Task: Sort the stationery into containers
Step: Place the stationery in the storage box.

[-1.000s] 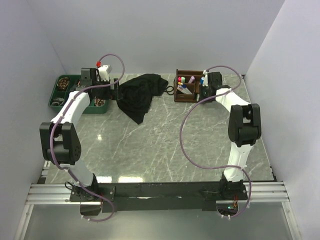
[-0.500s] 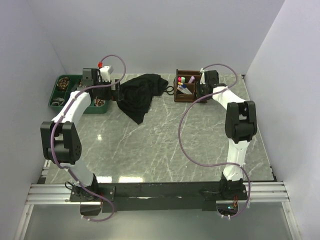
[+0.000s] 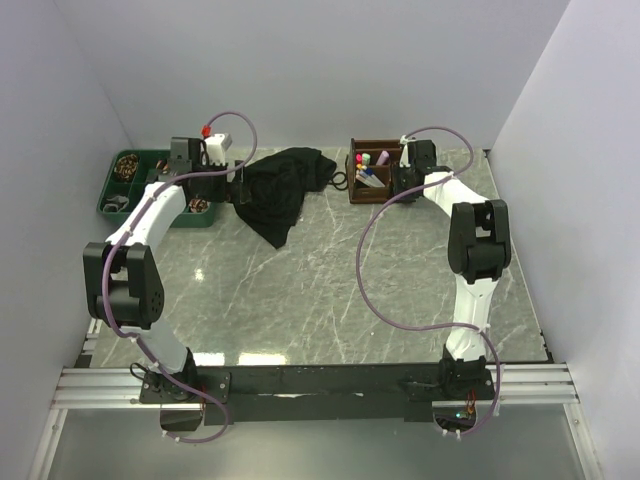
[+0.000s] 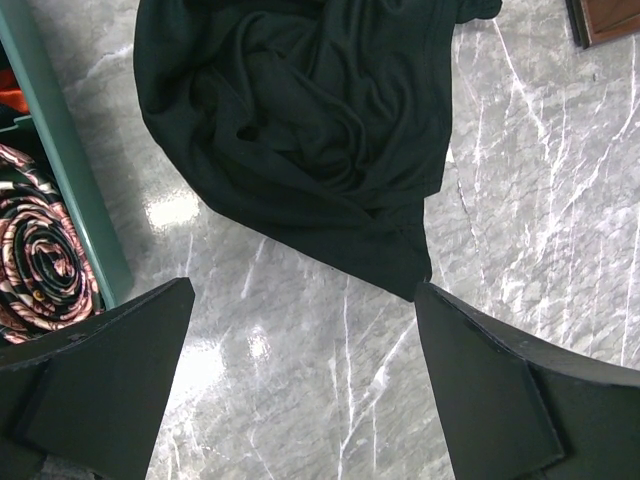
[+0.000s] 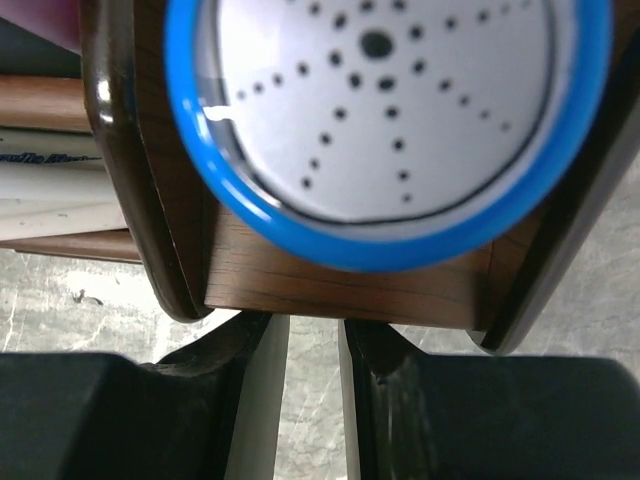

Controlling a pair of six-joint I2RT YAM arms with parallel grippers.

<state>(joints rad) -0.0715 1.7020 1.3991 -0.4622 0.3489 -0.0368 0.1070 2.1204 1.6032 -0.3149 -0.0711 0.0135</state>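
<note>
– Dark brown wood fills your right wrist view. The right gripper (image 5: 310, 360) is at the wall of the wooden organiser (image 3: 372, 172), on the far side of the table (image 3: 330, 280). In the compartment just behind this wall stands the blue-capped piece (image 5: 385, 120), seen end-on, with a white dotted face.

– Do I hold it?

– I think not. It sits inside the wood, and your fingers are outside the wall, over the marble. The jaws are close together with only a thin gap. If something slim is between them, I cannot tell.

– And the left side?

– The left gripper (image 4: 300, 300) is spread wide with nothing in it. It hangs over bare marble between the black cloth (image 4: 300, 130) and the green tray (image 4: 70, 170). Pens and highlighters (image 3: 368, 163) stand in the organiser. Which piece is left to sort, I cannot find in these views; the cloth may hide some.

– So which step is this?

– By my judgement, it is the placing into the organiser with the right arm. The next move calls for care: be sure the jaws are free, then lift up and away so that the fingers do not catch the wall or push the organiser. For the left arm, choose a target before you close.
</note>
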